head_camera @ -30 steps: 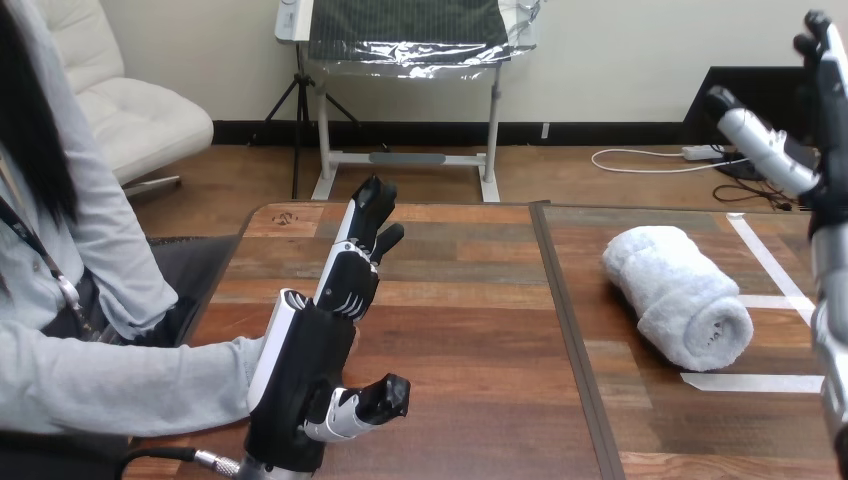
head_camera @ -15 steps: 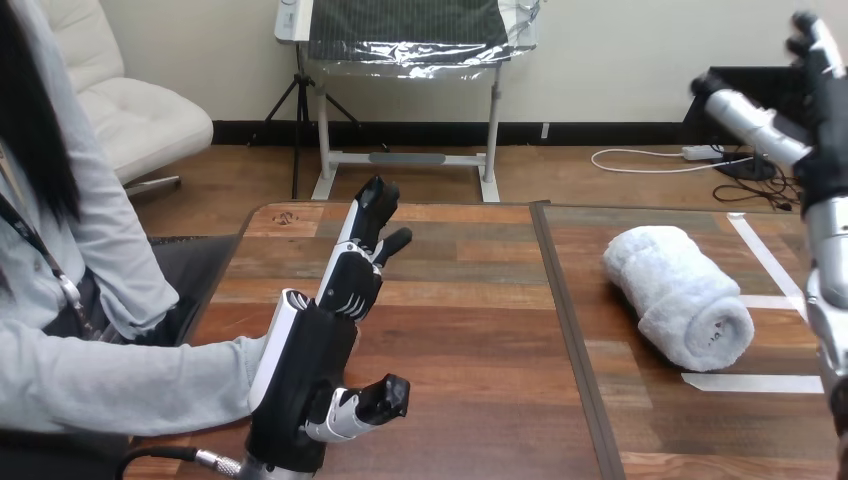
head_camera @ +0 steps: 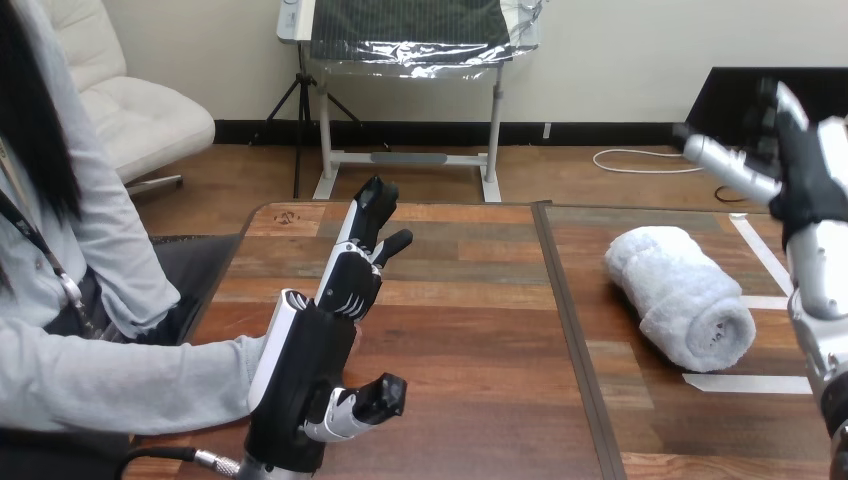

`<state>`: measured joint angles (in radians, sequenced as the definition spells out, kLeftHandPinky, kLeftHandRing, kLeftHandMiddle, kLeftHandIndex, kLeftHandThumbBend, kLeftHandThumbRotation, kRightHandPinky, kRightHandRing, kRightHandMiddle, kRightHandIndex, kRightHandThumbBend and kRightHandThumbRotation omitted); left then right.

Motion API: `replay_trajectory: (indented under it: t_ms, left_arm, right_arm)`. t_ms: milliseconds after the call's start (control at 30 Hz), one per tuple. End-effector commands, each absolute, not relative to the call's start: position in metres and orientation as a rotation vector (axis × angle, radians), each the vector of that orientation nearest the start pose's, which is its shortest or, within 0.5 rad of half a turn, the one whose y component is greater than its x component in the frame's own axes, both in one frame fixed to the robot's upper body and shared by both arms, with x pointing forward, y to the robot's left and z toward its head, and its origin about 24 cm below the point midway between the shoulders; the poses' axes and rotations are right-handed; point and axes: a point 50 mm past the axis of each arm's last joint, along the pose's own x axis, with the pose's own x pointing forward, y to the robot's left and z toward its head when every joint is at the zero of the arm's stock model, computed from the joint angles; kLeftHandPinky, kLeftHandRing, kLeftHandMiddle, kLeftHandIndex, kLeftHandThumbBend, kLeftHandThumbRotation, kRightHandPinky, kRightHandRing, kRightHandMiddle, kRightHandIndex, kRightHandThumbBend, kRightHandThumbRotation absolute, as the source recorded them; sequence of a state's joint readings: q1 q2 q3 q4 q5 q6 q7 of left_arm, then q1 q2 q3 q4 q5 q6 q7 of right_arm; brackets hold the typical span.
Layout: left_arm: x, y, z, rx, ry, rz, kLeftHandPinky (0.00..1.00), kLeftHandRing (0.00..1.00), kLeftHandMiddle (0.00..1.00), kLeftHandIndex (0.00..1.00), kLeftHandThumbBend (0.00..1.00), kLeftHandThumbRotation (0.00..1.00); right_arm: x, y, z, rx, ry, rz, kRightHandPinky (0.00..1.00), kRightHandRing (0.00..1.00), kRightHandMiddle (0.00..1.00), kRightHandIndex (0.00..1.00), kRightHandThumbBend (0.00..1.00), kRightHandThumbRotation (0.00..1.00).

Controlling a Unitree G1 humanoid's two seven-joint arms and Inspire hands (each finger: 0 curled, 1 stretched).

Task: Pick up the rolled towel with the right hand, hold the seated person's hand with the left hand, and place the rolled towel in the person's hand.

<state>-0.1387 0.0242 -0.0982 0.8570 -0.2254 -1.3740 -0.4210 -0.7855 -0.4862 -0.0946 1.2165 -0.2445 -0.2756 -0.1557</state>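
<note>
White terry towel (head_camera: 680,297), rolled into a fat cylinder, lies on its side on the right half of the brown wooden surface (head_camera: 470,330), just beside some strips of white tape (head_camera: 745,383). Up in the air past its far right end hangs the right robot hand (head_camera: 790,165), fingers apart and holding nothing. At the near left the left robot hand (head_camera: 310,370) stands upright with straight fingers, and the person's grey sleeve (head_camera: 120,385) runs up against its back. The towel looks light, soft and squishy, not slippery. Best bet is probably wrapping round the middle of the roll so it doesn't unroll.
</note>
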Motion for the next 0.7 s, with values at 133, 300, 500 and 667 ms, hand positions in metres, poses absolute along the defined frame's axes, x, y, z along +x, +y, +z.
replay_trajectory:
  t_ms: [133, 300, 500, 667]
  left_arm:
    - [0.228, 0.128, 0.028, 0.025, -0.734, -0.351, 0.91, 0.99, 1.00, 1.00, 1.00, 0.82]
    - [0.227, 0.129, 0.028, 0.036, -0.736, -0.352, 0.90, 0.98, 1.00, 1.00, 1.00, 0.83]
    - [0.228, 0.128, 0.029, 0.029, -0.742, -0.359, 0.90, 0.98, 1.00, 1.00, 1.00, 0.83]
    - [0.228, 0.128, 0.029, 0.029, -0.741, -0.366, 0.90, 0.99, 1.00, 1.00, 1.00, 0.82]
  right_arm:
    - [0.373, -0.287, 0.099, -0.598, 0.132, -0.329, 0.36, 0.51, 0.60, 0.93, 1.00, 0.56]
    - [0.372, -0.287, 0.093, -0.612, 0.174, -0.321, 0.34, 0.49, 0.50, 0.93, 1.00, 0.57]
    - [0.370, -0.287, 0.085, -0.644, 0.228, -0.299, 0.48, 0.68, 0.69, 0.93, 1.00, 0.59]
    - [0.369, -0.285, 0.080, -0.655, 0.262, -0.285, 0.55, 0.71, 0.72, 0.93, 1.00, 0.58]
